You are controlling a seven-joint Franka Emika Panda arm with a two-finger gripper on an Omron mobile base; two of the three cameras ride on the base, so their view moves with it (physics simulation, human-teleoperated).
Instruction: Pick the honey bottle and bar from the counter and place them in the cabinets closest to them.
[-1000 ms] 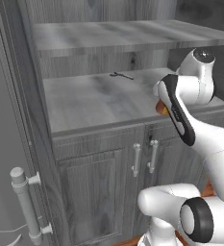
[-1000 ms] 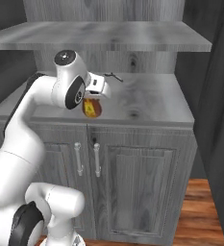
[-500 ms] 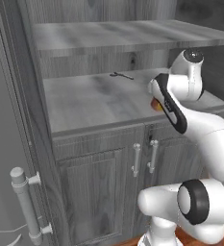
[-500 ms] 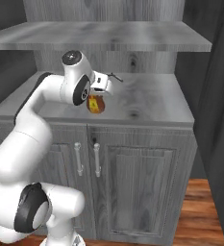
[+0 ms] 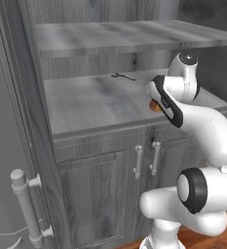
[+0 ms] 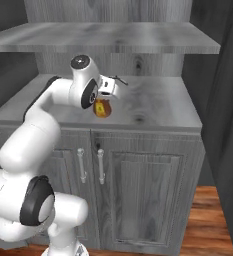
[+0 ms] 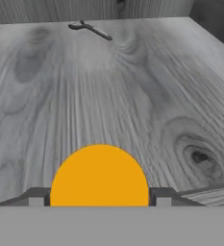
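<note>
Gripping the honey bottle [image 6: 102,108] between its two fingers, the pincer [image 7: 99,198] is closed about halfway around it. Bottle hangs just above the lower cabinet shelf [image 6: 153,107], near its front edge. In the hand view, orange cap sits at 6 o'clock, small dark tool-like object on the shelf at 12.
</note>
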